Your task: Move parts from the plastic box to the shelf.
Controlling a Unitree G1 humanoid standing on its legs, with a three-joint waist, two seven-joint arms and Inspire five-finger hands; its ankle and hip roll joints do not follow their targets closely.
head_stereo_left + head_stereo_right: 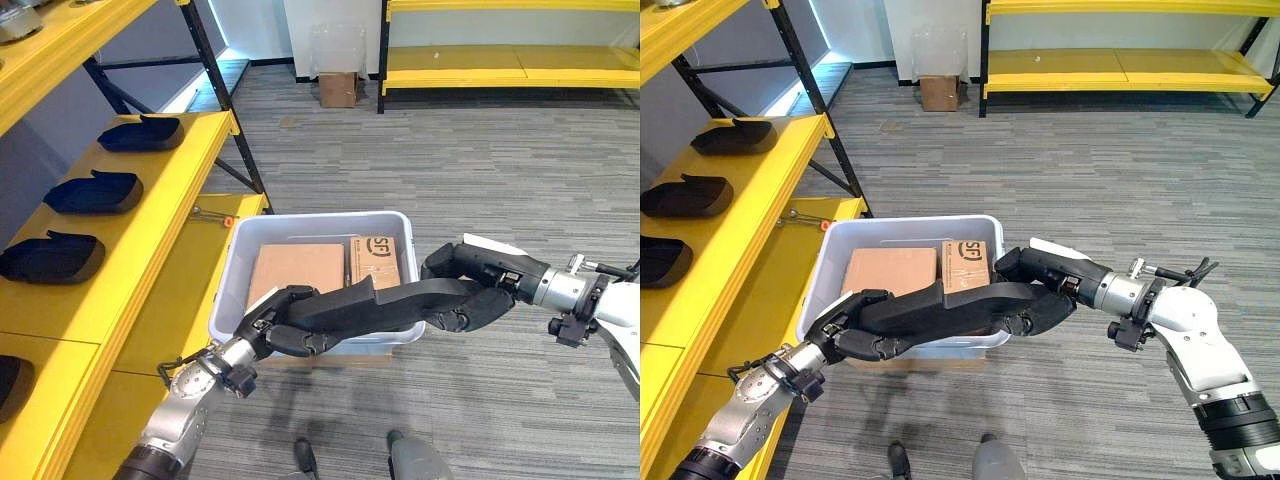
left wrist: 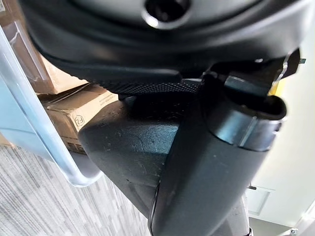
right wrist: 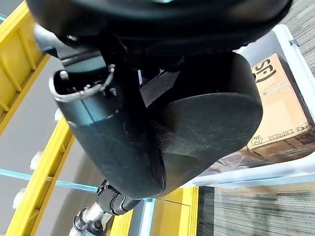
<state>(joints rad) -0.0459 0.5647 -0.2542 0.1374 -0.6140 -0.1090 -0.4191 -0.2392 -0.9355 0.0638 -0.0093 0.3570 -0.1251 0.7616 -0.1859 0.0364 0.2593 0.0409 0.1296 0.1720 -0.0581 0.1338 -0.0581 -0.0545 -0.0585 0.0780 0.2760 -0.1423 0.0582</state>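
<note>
A long black moulded part [image 1: 390,302] hangs level over the front rim of the white plastic box [image 1: 320,218]. My left hand [image 1: 272,330] is curled round its left end and my right hand [image 1: 478,280] round its right end. The same part's broad dark surface [image 3: 211,123] shows close up in the right wrist view. Inside the box lie two cardboard cartons [image 1: 298,268]. The yellow shelf [image 1: 170,180] stands to the left of the box, and several black parts [image 1: 95,192] lie in a row on it.
A small tool with an orange tip [image 1: 212,214] lies on the shelf's lower board near the box. Far back stand a small cardboard box [image 1: 338,88] and another yellow shelf [image 1: 510,65]. Grey carpet spreads to the right of the box.
</note>
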